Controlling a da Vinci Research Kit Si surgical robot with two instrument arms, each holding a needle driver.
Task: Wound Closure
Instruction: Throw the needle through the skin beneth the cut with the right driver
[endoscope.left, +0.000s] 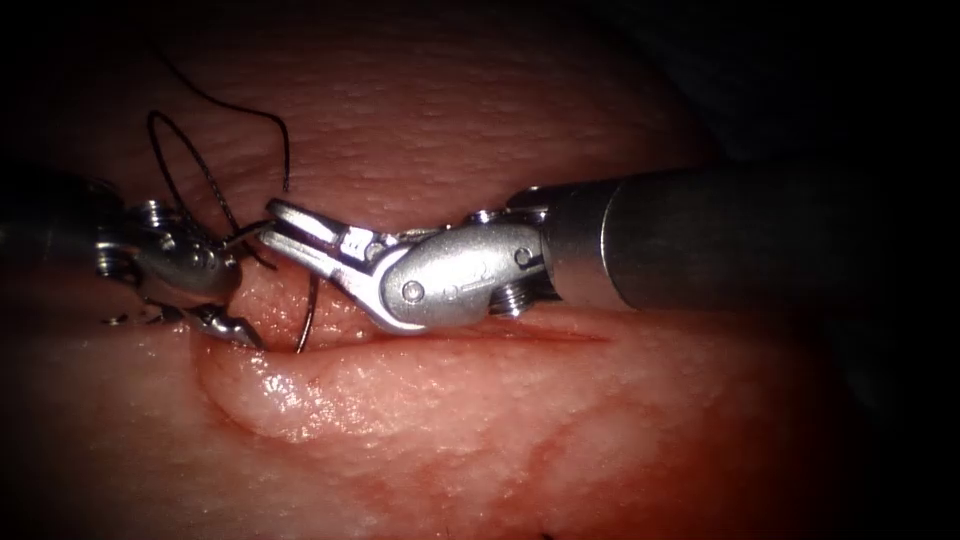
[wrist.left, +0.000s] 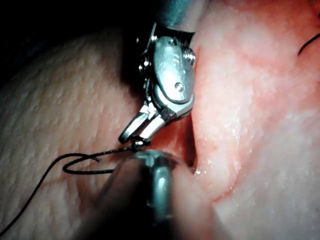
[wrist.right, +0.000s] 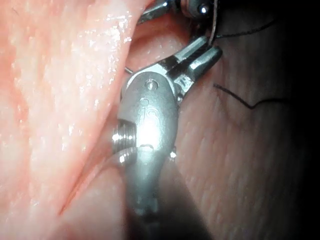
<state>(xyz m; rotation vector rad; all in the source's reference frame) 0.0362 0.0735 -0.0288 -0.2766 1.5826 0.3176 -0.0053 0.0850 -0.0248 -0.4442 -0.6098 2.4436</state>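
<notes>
right steel claw (endoscope.left: 285, 222): clamped on thin black thread (endoscope.left: 215, 190) | left steel claw (endoscope.left: 235, 330): together, holding nothing | curved dark needle (endoscope.left: 308, 315): between them, in wet pink tissue (endoscope.left: 450, 420)

The right tool (endoscope.left: 285, 222) lies above the cut (endoscope.left: 520, 335), the left tool (endoscope.left: 235, 330) at the cut's left end. The needle (endoscope.left: 308, 315) stands between them, with the thread (endoscope.left: 215, 190) looped behind on the tissue (endoscope.left: 450, 420).

We see no walls, floor, furniture or windows. Light is a tight central pool: bright glare at the middle of the endoscope view, falling off to near-black at all edges and corners. Both wrist views are strongly lit on one side, with deep shadow on the other. Background beyond the lit area is plain darkness.
</notes>
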